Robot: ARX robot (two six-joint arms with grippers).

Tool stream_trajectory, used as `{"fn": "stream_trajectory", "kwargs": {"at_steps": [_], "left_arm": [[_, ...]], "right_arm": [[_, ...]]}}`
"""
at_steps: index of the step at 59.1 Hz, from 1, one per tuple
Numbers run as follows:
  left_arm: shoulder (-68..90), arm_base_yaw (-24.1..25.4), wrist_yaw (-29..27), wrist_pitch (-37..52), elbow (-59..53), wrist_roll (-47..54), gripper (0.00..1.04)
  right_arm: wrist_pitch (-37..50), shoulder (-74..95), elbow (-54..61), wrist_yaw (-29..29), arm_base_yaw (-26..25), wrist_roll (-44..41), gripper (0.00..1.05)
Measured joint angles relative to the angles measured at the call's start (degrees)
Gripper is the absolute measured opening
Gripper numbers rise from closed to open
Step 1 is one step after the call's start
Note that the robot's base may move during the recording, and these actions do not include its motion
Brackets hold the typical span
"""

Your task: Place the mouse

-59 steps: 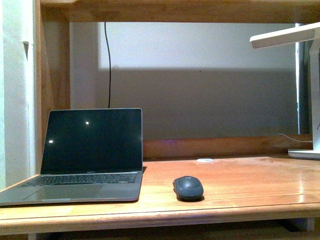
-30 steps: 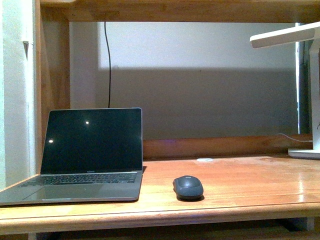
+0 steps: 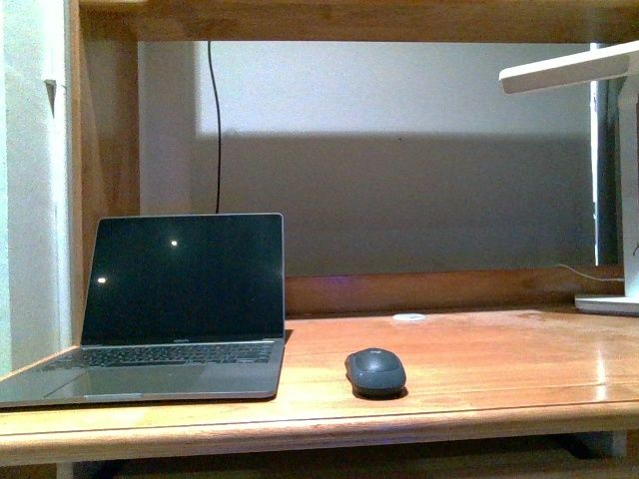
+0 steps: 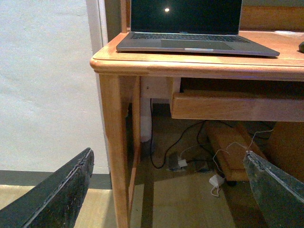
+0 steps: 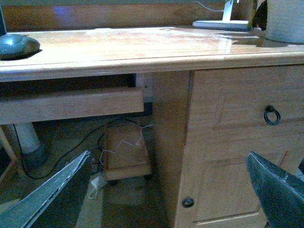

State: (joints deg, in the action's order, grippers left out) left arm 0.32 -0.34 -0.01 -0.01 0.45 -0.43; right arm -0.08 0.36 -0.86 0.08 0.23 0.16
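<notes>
Warm orange-brown wooden desk (image 3: 479, 349), glossy top, fills the front view. Far left on it: open grey laptop with a black screen (image 3: 182, 279), two small light glints on the display, keyboard deck (image 3: 160, 356) angled toward the desk's front edge. Thin black cable (image 3: 218, 130) runs down the grey back wall behind the laptop.

Just right of the laptop, apart from it: small dark grey domed plastic mouse (image 3: 375, 370), flat on the desktop near the front edge, roughly mid-desk. Behind it, near the back rail: small white round disc (image 3: 407, 318). Far right: white desk lamp (image 3: 599, 75), arm reaching in over the desk, base (image 3: 606, 304) on the back corner.

Neither arm shows in the front view.

Left gripper (image 4: 166, 190): dark fingers (image 4: 57, 194) spread wide, nothing between them. It sits below desktop level, in front of the desk's left leg (image 4: 114, 142), cables on the floor beyond. Laptop above it; only the mouse's edge (image 4: 301, 46) shows at the frame border, well apart from this gripper.

Right gripper (image 5: 171, 190): fingers (image 5: 280, 190) also spread wide, empty, below the desktop and facing the drawer cabinet with a ring pull (image 5: 271, 115). Mouse (image 5: 18, 46) is up on the desktop, well apart, off to the gripper's left side.
</notes>
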Motion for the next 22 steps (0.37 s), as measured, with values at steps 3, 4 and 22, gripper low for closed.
{"fn": "stream_trajectory", "kwargs": {"at_steps": [3, 4, 22], "left_arm": [[0.0, 0.0, 0.0, 0.0, 0.0, 0.0, 0.97], [0.0, 0.0, 0.0, 0.0, 0.0, 0.0, 0.97], [0.0, 0.0, 0.0, 0.0, 0.0, 0.0, 0.97]], "right_arm": [[0.0, 0.0, 0.0, 0.0, 0.0, 0.0, 0.97], [0.0, 0.0, 0.0, 0.0, 0.0, 0.0, 0.97], [0.0, 0.0, 0.0, 0.0, 0.0, 0.0, 0.97]]}}
